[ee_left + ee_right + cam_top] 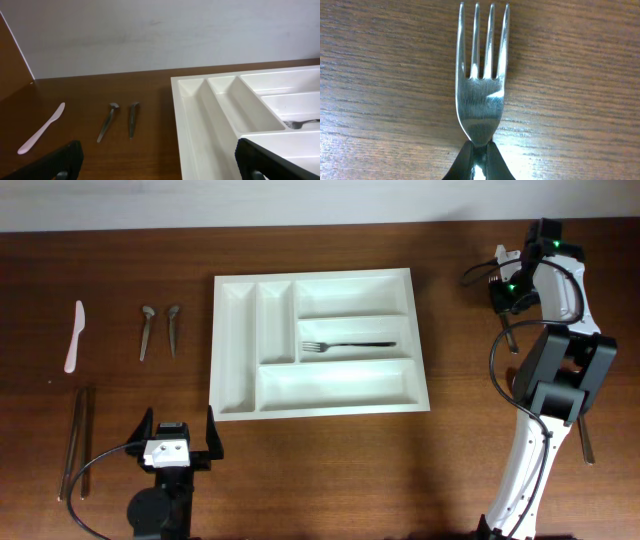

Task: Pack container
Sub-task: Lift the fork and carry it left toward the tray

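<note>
Left pincer [176, 424] before white five-compartment container [236, 350]

Glossy plastic container [236, 350], shiny metal fork [481, 100], grained wood table [380, 75]

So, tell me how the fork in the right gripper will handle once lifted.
The fork looks like polished metal, so probably stiff and not fragile. Its shiny neck, pinched by the right gripper, may slip or pivot. Flat on the table, it likely won't roll.

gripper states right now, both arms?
Left gripper: open, empty.
Right gripper: closed on a fork.
</note>
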Controlling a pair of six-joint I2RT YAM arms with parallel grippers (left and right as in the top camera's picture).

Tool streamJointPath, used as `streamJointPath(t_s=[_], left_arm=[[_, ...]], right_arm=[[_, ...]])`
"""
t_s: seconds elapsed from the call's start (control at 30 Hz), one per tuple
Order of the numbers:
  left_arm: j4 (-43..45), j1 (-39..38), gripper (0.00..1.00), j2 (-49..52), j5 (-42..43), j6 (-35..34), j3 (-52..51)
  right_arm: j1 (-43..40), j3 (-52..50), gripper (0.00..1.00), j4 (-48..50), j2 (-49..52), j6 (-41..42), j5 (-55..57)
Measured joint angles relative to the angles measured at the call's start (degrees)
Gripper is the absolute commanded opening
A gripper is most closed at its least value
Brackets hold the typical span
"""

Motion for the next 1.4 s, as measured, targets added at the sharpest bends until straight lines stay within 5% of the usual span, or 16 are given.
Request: streamJointPath(t_s=[0.67,1.4], left_arm=[[0.0,0.0,0.99,0.0,0.0,0.0,0.0],[0.0,0.0,0.99,0.0,0.0,0.0,0.0]], right_arm=[[3.1,13.1,0.04,-14.2,-0.1,-3.6,0.1],[23.3,29.5,0.04,-36.5,-0.1,-25.6,-7.9]])
